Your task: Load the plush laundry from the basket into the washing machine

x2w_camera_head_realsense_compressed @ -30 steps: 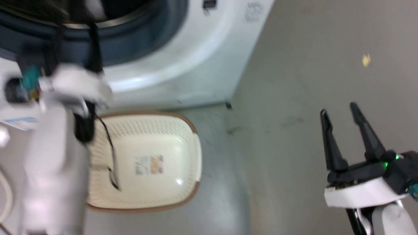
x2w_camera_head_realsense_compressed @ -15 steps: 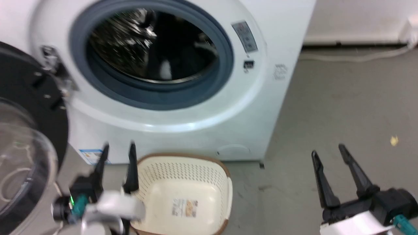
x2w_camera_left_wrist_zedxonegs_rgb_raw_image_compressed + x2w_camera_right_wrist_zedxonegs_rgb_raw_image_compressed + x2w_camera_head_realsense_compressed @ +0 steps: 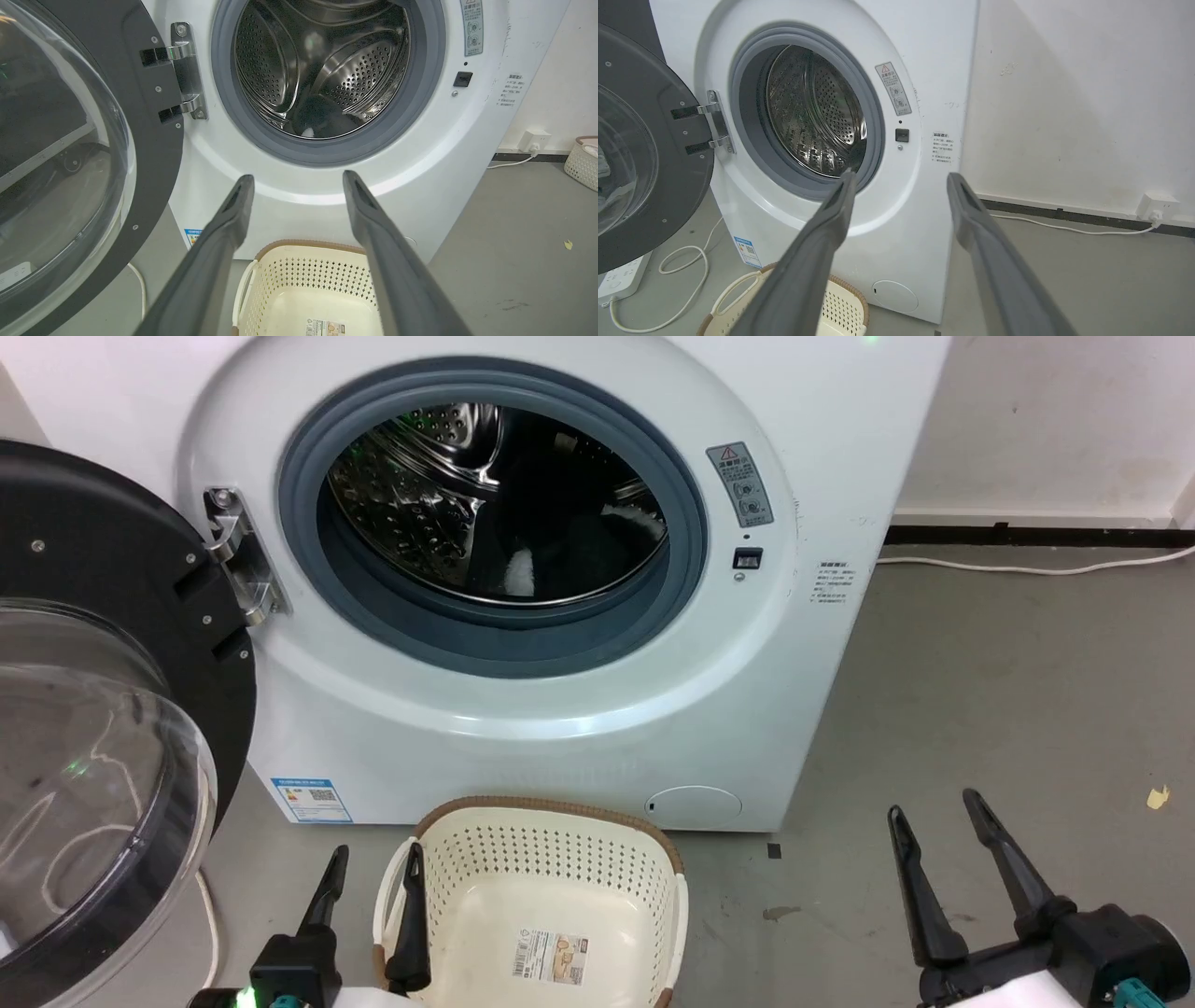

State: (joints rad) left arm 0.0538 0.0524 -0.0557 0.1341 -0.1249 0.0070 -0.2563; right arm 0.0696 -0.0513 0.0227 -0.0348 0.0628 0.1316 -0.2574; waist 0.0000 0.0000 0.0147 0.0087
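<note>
A: Where's the plush laundry [image 3: 583,555]?
B: Inside the washing machine [image 3: 560,747] drum, basket [image 3: 551,849] bare (looks soft, light; pinch its bulk). Left gripper [image 3: 377,851] and right gripper [image 3: 934,805] fingers apart, empty.

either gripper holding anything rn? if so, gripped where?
Nothing is held. The left gripper and the right gripper are both open and empty; the plush laundry lies inside the washing machine, and the basket is empty.
</note>
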